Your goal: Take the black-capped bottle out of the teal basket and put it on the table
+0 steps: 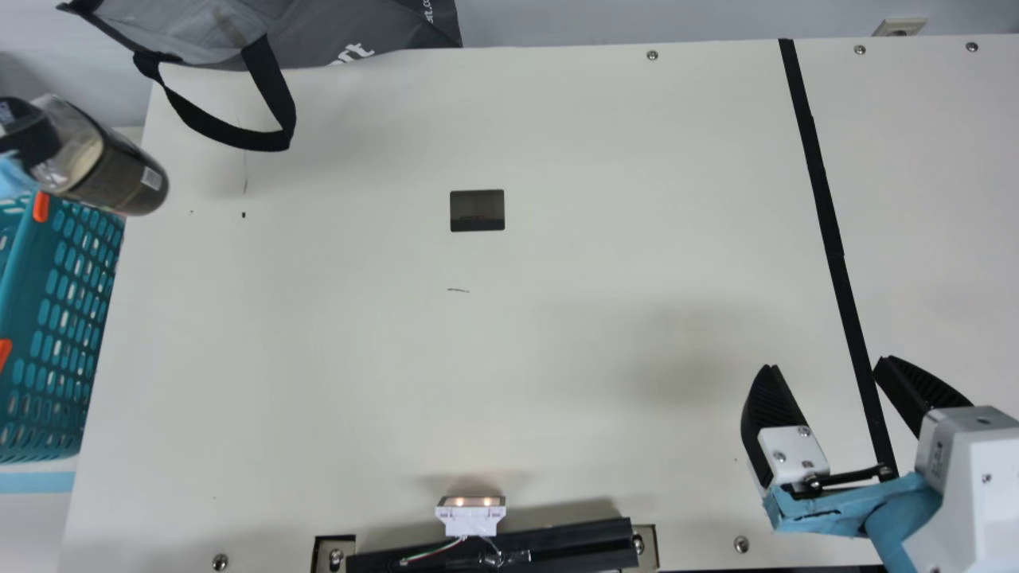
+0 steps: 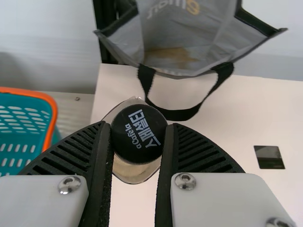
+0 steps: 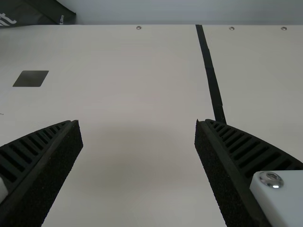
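While bottle [image 1: 119,175] hangs near basket [image 1: 22,263] | bag strap [image 1: 269,141] overlies table [image 1: 358,334]

The counter [image 1: 358,334] spans most of the main view. At its left edge, beside the counter, is the basket [image 1: 20,267]; the bottle [image 1: 119,171] is at upper left, above the basket in the frame. Behind, at upper left, is the bag [image 1: 334,36], its strap [image 1: 275,95] over the counter. The panel [image 1: 478,208] is just above centre, the strip [image 1: 828,223] right, the bar [image 1: 557,545] bottom centre.
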Motion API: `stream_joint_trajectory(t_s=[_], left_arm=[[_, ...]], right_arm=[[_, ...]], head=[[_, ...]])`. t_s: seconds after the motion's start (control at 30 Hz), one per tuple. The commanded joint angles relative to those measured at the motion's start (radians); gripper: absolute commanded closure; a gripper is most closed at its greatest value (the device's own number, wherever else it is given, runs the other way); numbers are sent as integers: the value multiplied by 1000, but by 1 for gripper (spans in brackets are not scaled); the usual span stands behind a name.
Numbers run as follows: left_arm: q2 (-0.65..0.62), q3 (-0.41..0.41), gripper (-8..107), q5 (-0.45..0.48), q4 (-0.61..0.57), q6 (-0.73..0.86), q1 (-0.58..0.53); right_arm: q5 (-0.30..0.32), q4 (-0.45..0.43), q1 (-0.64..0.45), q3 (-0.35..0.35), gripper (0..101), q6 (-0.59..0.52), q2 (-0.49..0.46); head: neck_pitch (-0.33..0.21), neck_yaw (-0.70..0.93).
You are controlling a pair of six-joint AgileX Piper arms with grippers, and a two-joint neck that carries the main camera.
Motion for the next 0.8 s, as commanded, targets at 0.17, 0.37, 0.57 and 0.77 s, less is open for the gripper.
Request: stream_joint_trajectory(t_s=[0.17, 0.37, 0.57, 0.77], left_arm=[[6, 14, 99, -27, 73, -126, -145], [16, 23, 99, -51, 137, -223, -253], [32, 24, 99, -71, 197, -313, -355], [51, 25, 99, -89, 251, -393, -452]], right_arm=[[0, 0, 0, 0, 10, 0, 0], [0, 0, 0, 0, 10, 0, 0], [1, -1, 0, 0, 10, 0, 0], [0, -1, 0, 0, 10, 0, 0]], head=[[-4, 8], [-4, 8], [-4, 8], [-4, 8]])
